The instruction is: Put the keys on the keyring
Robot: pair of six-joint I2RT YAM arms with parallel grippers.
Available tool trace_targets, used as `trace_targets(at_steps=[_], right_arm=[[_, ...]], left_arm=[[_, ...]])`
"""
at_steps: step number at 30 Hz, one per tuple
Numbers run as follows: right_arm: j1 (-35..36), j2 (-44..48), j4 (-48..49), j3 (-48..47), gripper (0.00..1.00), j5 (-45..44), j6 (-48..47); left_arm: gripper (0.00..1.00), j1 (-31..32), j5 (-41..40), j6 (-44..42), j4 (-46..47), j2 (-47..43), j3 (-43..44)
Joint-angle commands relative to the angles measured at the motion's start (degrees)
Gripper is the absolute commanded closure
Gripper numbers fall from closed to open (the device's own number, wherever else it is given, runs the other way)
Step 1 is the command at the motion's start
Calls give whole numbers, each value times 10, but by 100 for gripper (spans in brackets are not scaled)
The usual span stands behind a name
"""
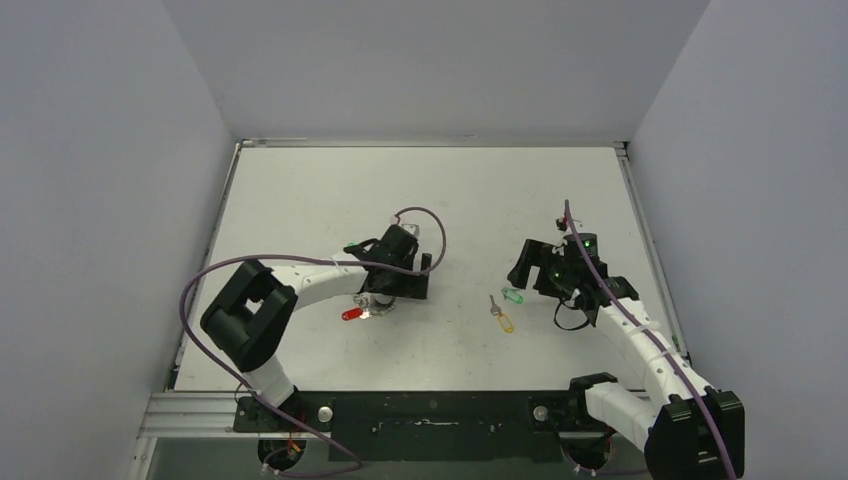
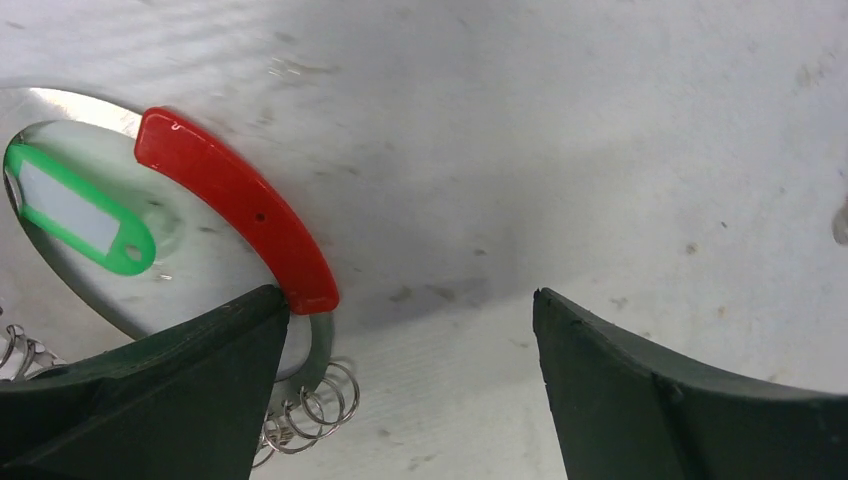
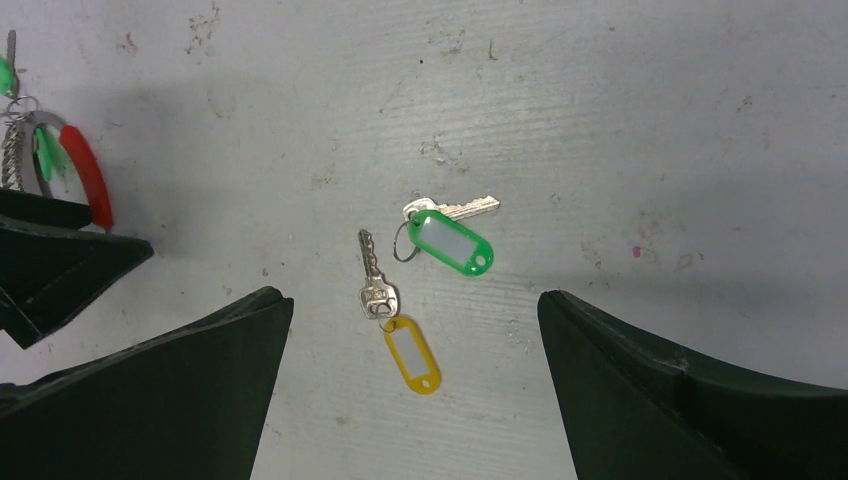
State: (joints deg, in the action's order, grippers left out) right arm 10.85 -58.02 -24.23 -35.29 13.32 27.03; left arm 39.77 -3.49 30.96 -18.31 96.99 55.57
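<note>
- Yellow-tagged key (image 3: 411, 357): flat on the table (image 3: 650, 120), nearest the bases. Best pinched by the tag, leaving its ring free.
- Keyring (image 2: 240, 205): flat, well left of the loose keys. A green tag (image 2: 80, 210) lies inside its loop.
- Green-tagged key (image 3: 450, 242): just beside the yellow one. Lift one at a time.
- Left gripper (image 2: 405, 300): fingers released, low over the keyring, holding nothing. Should steady the ring.
- Right gripper (image 3: 415, 300): fingers released, above both keys, empty.

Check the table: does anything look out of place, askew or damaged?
Nothing looks damaged or spilled. The green-tagged key and yellow-tagged key lie loose at different angles, apart from the keyring; the table is merely scuffed.
</note>
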Motion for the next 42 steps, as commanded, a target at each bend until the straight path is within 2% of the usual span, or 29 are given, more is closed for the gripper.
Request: trace_targets(at_steps=[1,6,11,15,20,25,31,37,42], right_arm=[[-4,14,-12,-36,0,18,-22],[-4,10,-13,-42,0,28,-36],[-1,-6,15,-32,0,73,-35],[16,-42,46,-31,0,100,-22],[96,-107,78,-60,4,71,-16],[189,-188,81,-115,15,9,-33],[284,-300,52,-201,29,-79,-81],[314,-385,49,-242,43,-103,-82],[314,-399,70,-221,55,-70,-68]], left_arm=[[9,71,35,39,-10,0,-18],[11,139,79,55,15,-29,-27],[11,142,111,62,43,-106,-40],[11,113,131,75,64,-173,-62],[12,26,167,117,74,-252,-128],[17,-49,143,143,1,-316,-187],[21,-66,111,152,-83,-352,-221],[31,-66,135,183,-48,-358,-277],[37,-66,142,197,6,-336,-296]])
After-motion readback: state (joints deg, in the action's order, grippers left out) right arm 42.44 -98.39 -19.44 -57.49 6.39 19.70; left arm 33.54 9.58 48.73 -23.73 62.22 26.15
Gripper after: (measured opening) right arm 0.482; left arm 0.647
